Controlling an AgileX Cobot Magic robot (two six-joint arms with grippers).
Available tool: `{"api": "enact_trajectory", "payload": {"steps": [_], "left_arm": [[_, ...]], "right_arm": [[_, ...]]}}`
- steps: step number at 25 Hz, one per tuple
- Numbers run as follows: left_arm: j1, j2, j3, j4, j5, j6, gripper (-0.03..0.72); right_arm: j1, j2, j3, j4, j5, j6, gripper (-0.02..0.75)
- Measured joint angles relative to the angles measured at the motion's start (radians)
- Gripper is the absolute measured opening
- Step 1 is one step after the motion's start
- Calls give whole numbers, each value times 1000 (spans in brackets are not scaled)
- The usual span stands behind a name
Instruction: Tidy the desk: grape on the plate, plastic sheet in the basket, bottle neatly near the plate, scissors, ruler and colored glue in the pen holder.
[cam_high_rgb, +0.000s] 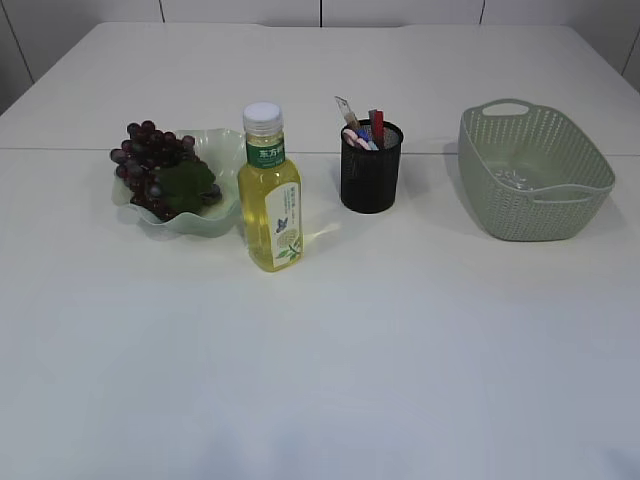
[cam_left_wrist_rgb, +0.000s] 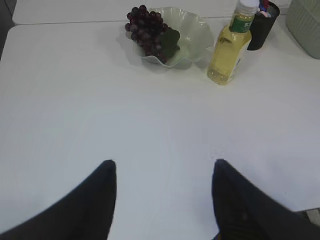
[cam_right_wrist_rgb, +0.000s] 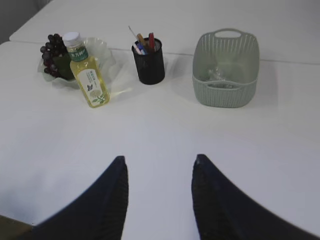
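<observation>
A bunch of dark grapes (cam_high_rgb: 150, 165) lies on the pale green wavy plate (cam_high_rgb: 222, 150). A yellow bottle (cam_high_rgb: 269, 195) with a white cap stands upright just right of the plate. The black pen holder (cam_high_rgb: 371, 170) holds the scissors, ruler and colored glue (cam_high_rgb: 362, 128). A clear plastic sheet (cam_high_rgb: 515, 180) lies in the green basket (cam_high_rgb: 535, 170). Neither gripper shows in the exterior view. My left gripper (cam_left_wrist_rgb: 164, 165) is open and empty over bare table, well short of the plate (cam_left_wrist_rgb: 195, 30). My right gripper (cam_right_wrist_rgb: 160, 160) is open and empty, well short of the holder (cam_right_wrist_rgb: 148, 62) and basket (cam_right_wrist_rgb: 227, 70).
The white table has a seam running across it behind the objects (cam_high_rgb: 60, 150). Its left edge shows in the left wrist view (cam_left_wrist_rgb: 6, 40). White wall panels stand behind the far edge.
</observation>
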Motion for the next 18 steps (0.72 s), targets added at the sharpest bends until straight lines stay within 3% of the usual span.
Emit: {"api": "enact_trajectory", "payload": {"steps": [7, 18], "left_arm": [[0, -200, 144, 0, 3, -1, 538], [0, -395, 327, 2, 11, -2, 544]], "right_arm": [[0, -176, 69, -29, 1, 55, 346], [0, -259, 369, -44, 5, 73, 361]]}}
